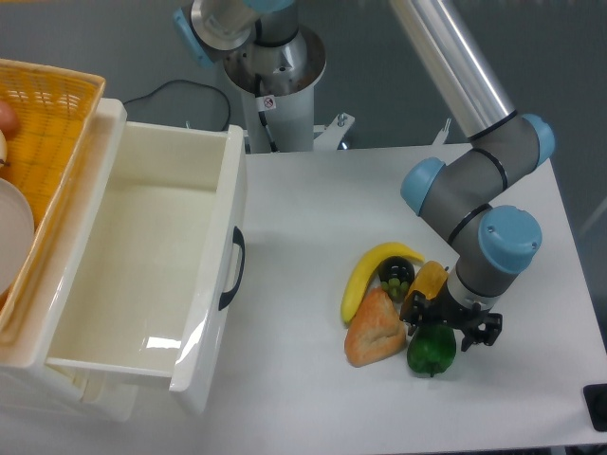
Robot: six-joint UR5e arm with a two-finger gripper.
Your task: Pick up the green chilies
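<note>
Fixed camera: green chilies lie on the worktop near its front edge, toward the right corner. Gripper sits directly over them, black fingers straddling the top; jaws spread, contact cannot be told. Bread roll touches the chilies' left side; yellow pepper just behind.

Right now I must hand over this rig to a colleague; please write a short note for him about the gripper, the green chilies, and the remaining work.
Gripper: low over the green chilies, fingers on either side of its top; whether they are closed on it cannot be seen.
Green chilies: on the table, touching the bread-like piece, in front of the yellow pepper.
Done: approach.
Left: secure the grasp and lift.
</note>
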